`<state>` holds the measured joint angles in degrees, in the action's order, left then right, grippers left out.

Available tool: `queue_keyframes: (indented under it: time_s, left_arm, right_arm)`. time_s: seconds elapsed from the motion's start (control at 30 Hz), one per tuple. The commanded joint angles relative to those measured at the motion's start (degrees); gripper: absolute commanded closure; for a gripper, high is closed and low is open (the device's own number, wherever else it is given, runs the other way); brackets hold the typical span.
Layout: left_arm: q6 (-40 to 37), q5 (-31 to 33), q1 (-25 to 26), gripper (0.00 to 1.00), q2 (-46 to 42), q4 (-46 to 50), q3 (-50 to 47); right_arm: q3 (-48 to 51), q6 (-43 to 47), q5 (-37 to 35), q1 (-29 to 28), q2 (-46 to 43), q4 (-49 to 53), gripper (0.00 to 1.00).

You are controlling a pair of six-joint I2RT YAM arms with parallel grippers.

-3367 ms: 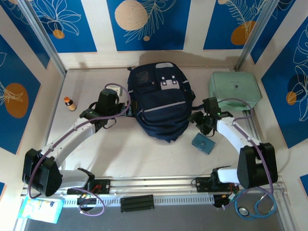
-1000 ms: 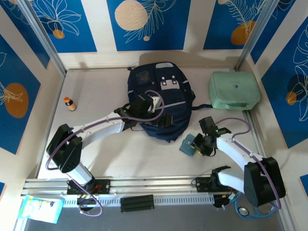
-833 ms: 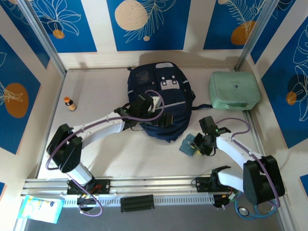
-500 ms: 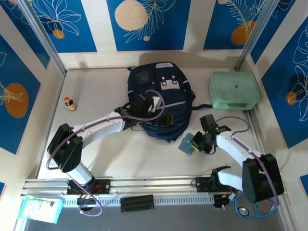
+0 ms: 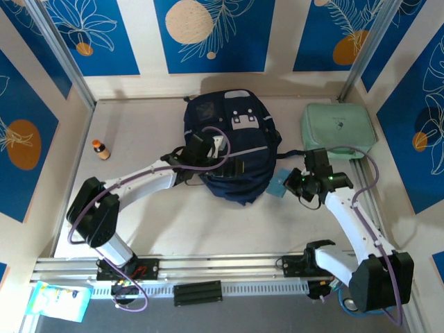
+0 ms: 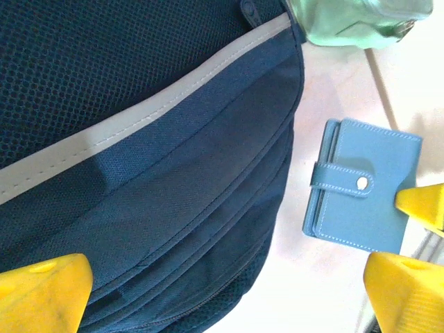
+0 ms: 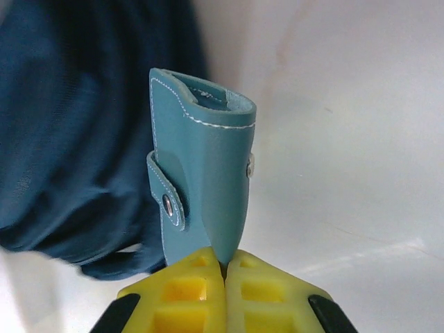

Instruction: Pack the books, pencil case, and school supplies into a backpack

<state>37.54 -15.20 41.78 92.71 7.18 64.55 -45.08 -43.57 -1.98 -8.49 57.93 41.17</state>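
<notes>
The right hand (image 5: 291,184) pinches the teal booklet (image 5: 279,184), which juts toward its 12 o'clock beside the backpack (image 5: 232,135), while the left hand (image 6: 225,295) hangs spread over it.

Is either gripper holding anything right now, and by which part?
The right gripper is shut on the teal-blue booklet, pinching one edge. The left gripper is open above the backpack, holding nothing.
</notes>
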Motion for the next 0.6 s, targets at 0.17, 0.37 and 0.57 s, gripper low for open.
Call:
queue_keyframes:
  time_s: [0.17,0.37,0.57]
  left_arm:
    - [9.71,-12.87,-1.35,0.0,-0.01,-14.07,-2.05]
    - [14.26,-18.32,-1.43,0.09,2.37,-20.58,-0.67]
    - [17.91,-20.68,-1.44,0.48,4.89,-25.41,0.02]
  right_arm:
    - [-2.75,0.97,23.15,0.28,-1.99,-16.47,1.0]
    - [1.82,-7.3,31.15,-0.32,0.71,-31.63,1.0]
    - [1.9,-8.95,33.83,-0.41,3.18,-34.37,1.0]
